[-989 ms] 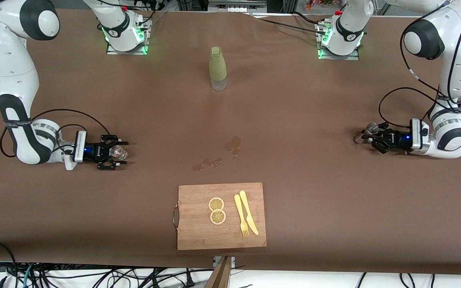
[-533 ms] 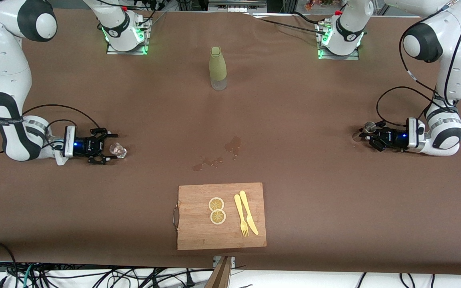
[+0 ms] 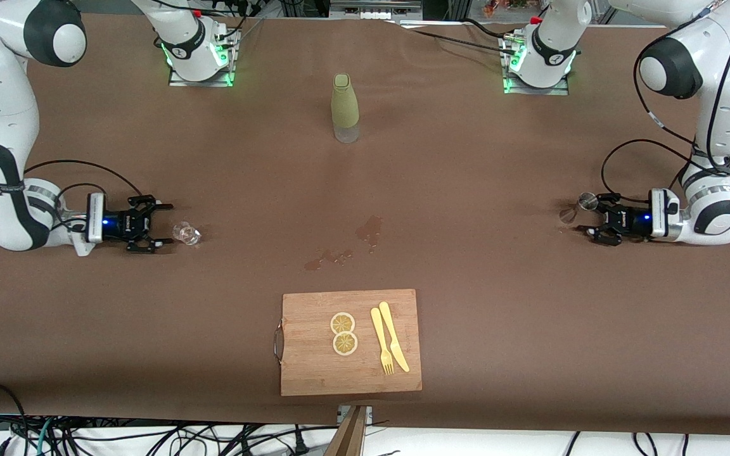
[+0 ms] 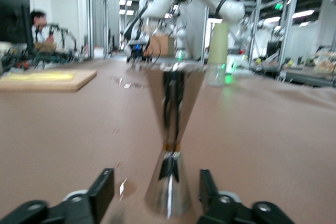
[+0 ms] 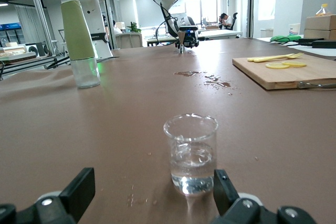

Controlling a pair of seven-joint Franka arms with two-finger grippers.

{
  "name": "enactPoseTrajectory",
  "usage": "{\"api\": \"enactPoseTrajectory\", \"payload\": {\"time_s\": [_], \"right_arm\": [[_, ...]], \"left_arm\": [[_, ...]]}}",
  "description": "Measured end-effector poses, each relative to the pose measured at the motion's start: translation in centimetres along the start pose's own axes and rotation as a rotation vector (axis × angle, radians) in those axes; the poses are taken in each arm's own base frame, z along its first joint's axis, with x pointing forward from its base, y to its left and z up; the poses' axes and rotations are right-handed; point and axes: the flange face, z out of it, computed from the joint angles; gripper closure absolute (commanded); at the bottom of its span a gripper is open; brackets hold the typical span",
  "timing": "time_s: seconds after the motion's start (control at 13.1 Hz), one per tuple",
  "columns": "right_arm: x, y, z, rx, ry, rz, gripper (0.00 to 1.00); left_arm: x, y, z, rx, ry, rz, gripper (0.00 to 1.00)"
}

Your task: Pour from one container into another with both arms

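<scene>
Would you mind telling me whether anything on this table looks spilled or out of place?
Yes: a wet spill darkens the brown table cover mid-table, between the bottle and the cutting board, trailing off in smaller splashes.

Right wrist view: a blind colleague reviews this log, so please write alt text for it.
A small clear glass holding a little water stands upright on the brown table, just ahead of the right tool's open fingers, not touching them. Farther off are a green bottle, spilled drops and a wooden cutting board.
</scene>
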Motion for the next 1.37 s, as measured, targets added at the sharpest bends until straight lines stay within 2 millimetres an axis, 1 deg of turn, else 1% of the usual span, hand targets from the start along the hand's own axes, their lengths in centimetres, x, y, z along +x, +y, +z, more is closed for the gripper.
{"api": "enactPoseTrajectory", "payload": {"time_s": [0.15,0.3,0.38,0.53,0.68,0.84,0.99,1.07,1.22,1.37], "right_arm": [[1.1,0.6,-1.8,-0.001,-0.021,0.015,0.00],[3.1,1.9,-3.0,0.004,-0.052,0.066,0.00],[4.6,2.6,-3.5,0.001,-0.069,0.106,0.00],[7.9,3.7,-4.2,-0.001,-0.106,0.192,0.00],[11.8,4.7,-4.7,0.001,-0.163,0.282,0.00],[16.2,5.7,-5.0,-0.003,-0.231,0.367,0.00],[20.3,6.4,-5.3,-0.013,-0.309,0.461,0.00],[22.2,6.5,-5.3,-0.019,-0.348,0.500,0.00],[26.1,6.4,-4.9,-0.032,-0.431,0.572,0.00],[30.6,5.8,-4.8,-0.068,-0.567,0.654,0.00]], "left_arm": [[0.7,-1.5,-1.9,0.029,-0.107,-0.013,0.00],[2.2,-3.1,-3.6,-0.003,-0.219,-0.100,0.00],[3.4,-3.8,-4.5,-0.017,-0.273,-0.175,0.00],[6.3,-5.1,-6.1,-0.030,-0.381,-0.352,0.00],[9.7,-6.1,-7.4,-0.020,-0.492,-0.531,0.00],[13.6,-7.6,-7.8,0.007,-0.612,-0.677,0.00],[18.3,-9.3,-7.1,0.060,-0.739,-0.828,0.00],[21.0,-10.2,-6.3,0.095,-0.801,-0.893,0.00],[26.6,-11.7,-4.1,0.180,-0.921,-1.004,0.00],[32.3,-12.6,-1.4,0.280,-1.019,-1.087,0.00]]}}
